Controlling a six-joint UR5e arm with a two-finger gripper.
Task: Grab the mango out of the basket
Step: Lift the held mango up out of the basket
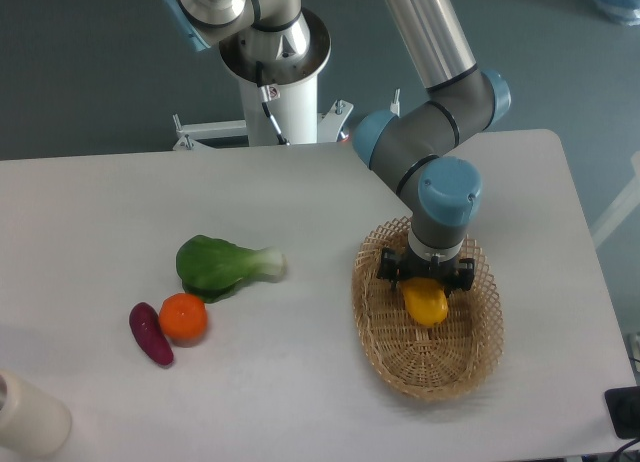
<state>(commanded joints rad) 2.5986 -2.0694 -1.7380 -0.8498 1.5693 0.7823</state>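
The two-finger gripper [426, 278] straddles the smooth yellow oval mango [426, 301] in the woven tan wicker basket [428, 366]; whether it clamps is unclear. Close squarely, then lift straight.

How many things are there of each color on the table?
Yellow: 1, the mango
Orange: 1, the orange
Green: 1, the bok choy
Purple: 1, the eggplant
Tan: 1, the basket
Cream: 1, the cup
Total: 6

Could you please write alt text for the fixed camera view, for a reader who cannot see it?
A robot arm's two-finger gripper sits low over a bright yellow mango in an oval woven wicker basket on a white table. A leafy green vegetable, round orange fruit and purple eggplant lie close together.
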